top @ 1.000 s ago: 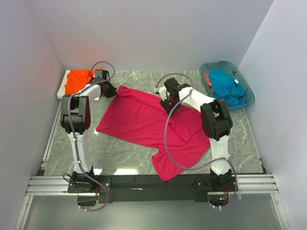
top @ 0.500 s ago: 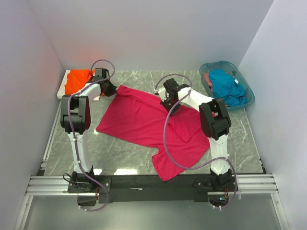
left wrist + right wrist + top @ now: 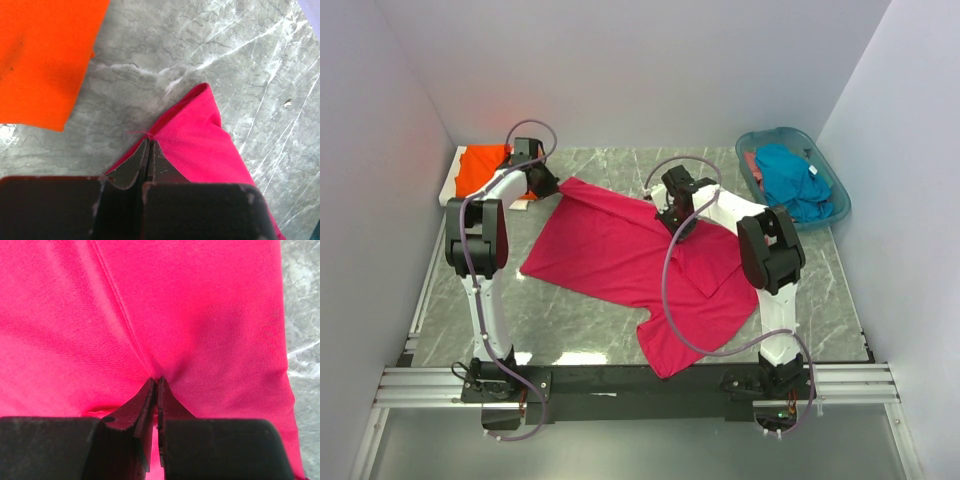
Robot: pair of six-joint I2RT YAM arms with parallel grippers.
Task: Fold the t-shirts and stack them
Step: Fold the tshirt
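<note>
The magenta-red t-shirt (image 3: pixel 610 250) lies spread across the middle of the marble counter (image 3: pixel 470 300) in the top view, its nearest part reaching toward the right arm's base. The left pincer (image 3: pixel 551 184) sits at the shirt's far-left corner and the right pincer (image 3: pixel 673 220) at its far edge near the middle. An orange t-shirt (image 3: pixel 480 168) lies at the far-left corner of the counter, and a teal-blue t-shirt (image 3: pixel 790 180) is heaped in a translucent teal basket (image 3: pixel 841 203) at the far right. From the left wrist, the left pincer (image 3: pixel 149 143) has its fingers pressed together on the hem of the magenta-red t-shirt (image 3: pixel 200 142), whose corner rises in a small peak off the counter (image 3: pixel 200 40); the orange t-shirt (image 3: pixel 45 55) lies apart from it at upper left. From the right wrist, the right pincer (image 3: pixel 155 381) is clamped on a pinch of the magenta-red t-shirt (image 3: pixel 175 305), the cloth puckering toward its tips beside a seam, with a strip of counter (image 3: pixel 305 315) showing at right.
</note>
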